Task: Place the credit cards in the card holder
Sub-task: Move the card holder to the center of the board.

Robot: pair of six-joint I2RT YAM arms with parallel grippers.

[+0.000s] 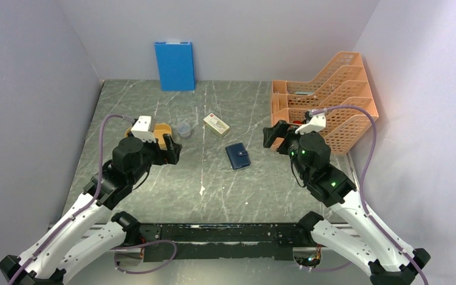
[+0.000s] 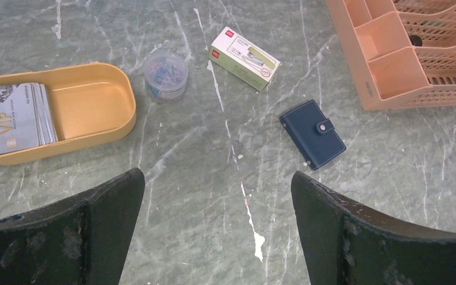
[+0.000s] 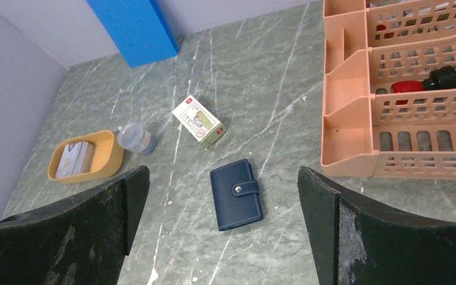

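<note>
The credit cards (image 2: 12,119) are a pale grey stack lying in the left end of an orange oval tray (image 2: 101,101); the right wrist view also shows the credit cards (image 3: 76,159). The card holder (image 1: 237,156) is a dark navy wallet, snapped closed, flat on the marble table centre. My left gripper (image 1: 172,151) hovers open beside the tray, and nothing lies between its fingers (image 2: 110,208). My right gripper (image 1: 273,138) is open above the table, right of the card holder (image 3: 236,194), which shows between its fingers (image 3: 332,219) from above. The card holder (image 2: 312,133) lies apart from both grippers.
A cream box (image 1: 216,124) and a clear jar of paper clips (image 1: 183,129) sit between the tray and the card holder. A peach stacked desk rack (image 1: 326,101) fills the back right. A bright blue folder (image 1: 174,65) stands against the back wall. Walls enclose three sides.
</note>
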